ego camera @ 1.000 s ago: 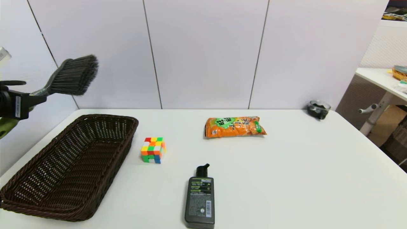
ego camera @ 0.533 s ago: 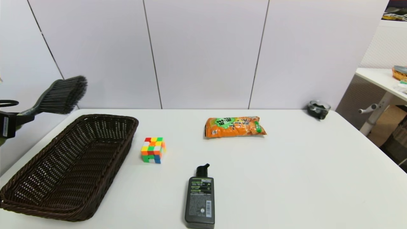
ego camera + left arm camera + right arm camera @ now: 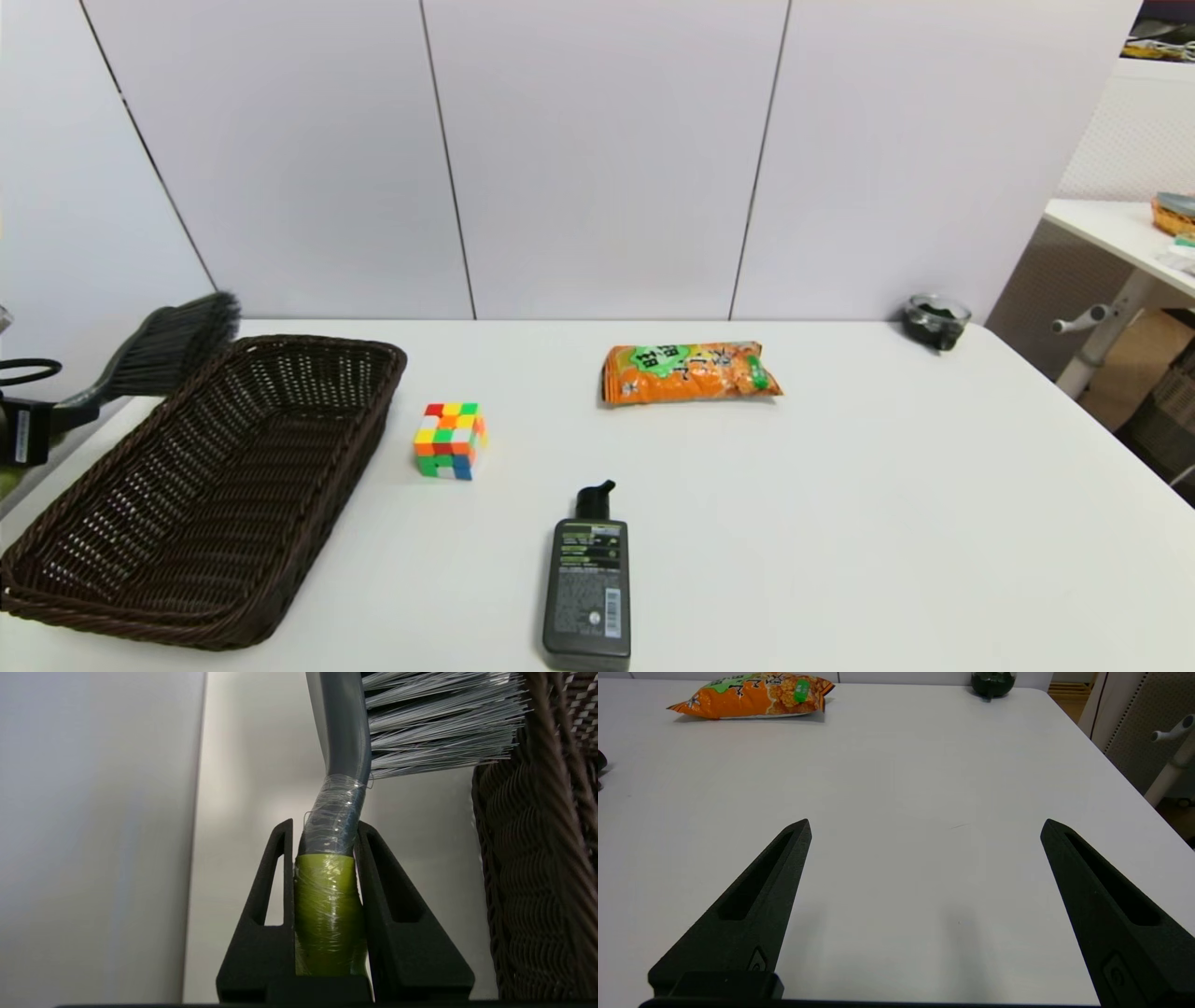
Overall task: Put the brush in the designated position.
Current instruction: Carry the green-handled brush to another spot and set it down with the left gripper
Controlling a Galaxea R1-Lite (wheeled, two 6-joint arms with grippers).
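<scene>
While the left gripper (image 3: 322, 840) clamps one brush (image 3: 168, 347) beside one basket (image 3: 308, 523), the right gripper (image 3: 924, 823) gapes.

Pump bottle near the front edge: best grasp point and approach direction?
Judgement: take the pump bottle across its flat body, coming from above with fingers on its long sides. It lies flat on the table, pump pointing away; the narrow pump offers little purchase. The open right gripper seems nearest.

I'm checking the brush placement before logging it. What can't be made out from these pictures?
- Brush handle end: head view, cut off by the picture's left edge; left wrist view, hidden inside the left end effector.
- Whether the bristles touch the basket rim: unclear in both views.
- Dark jar contents: too small.
</scene>
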